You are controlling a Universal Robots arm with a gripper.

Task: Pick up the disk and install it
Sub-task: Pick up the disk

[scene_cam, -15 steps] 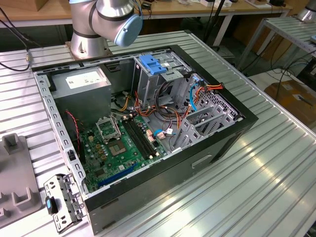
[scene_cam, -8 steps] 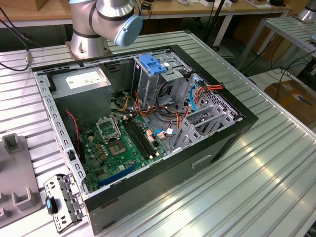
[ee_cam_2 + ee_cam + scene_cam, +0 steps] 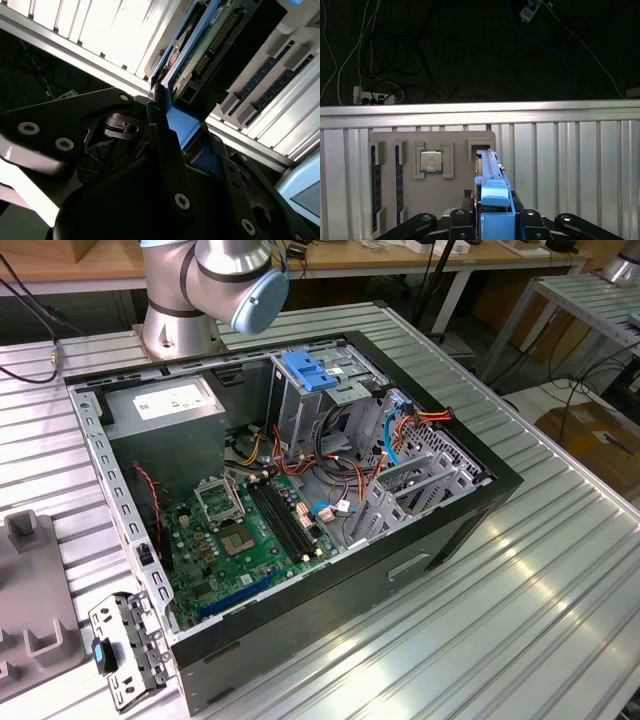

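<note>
The disk point(image 3: 490, 172) is a flat drive with bright blue carrier rails, and I see it edge-on in the first wrist view. My gripper point(image 3: 494, 216) is shut on it, one dark finger on each side of the blue rail. The disk's far end lies at a notch in the grey holder tray point(image 3: 435, 200); whether it still rests there I cannot tell. In the second wrist view the disk's green circuit board point(image 3: 210, 45) and blue rail run away from the gripper point(image 3: 182, 131). The open computer case point(image 3: 480, 505) lies on its side in the exterior view.
The tray also holds a processor chip point(image 3: 431, 161) and memory sticks point(image 3: 374, 182). It lies on a ribbed aluminium table point(image 3: 570, 165) near its edge. Inside the case are a motherboard point(image 3: 250, 535), cables, grey drive cages point(image 3: 420, 475) and a blue latch point(image 3: 308, 370). A loose bracket point(image 3: 125, 650) lies beside the case.
</note>
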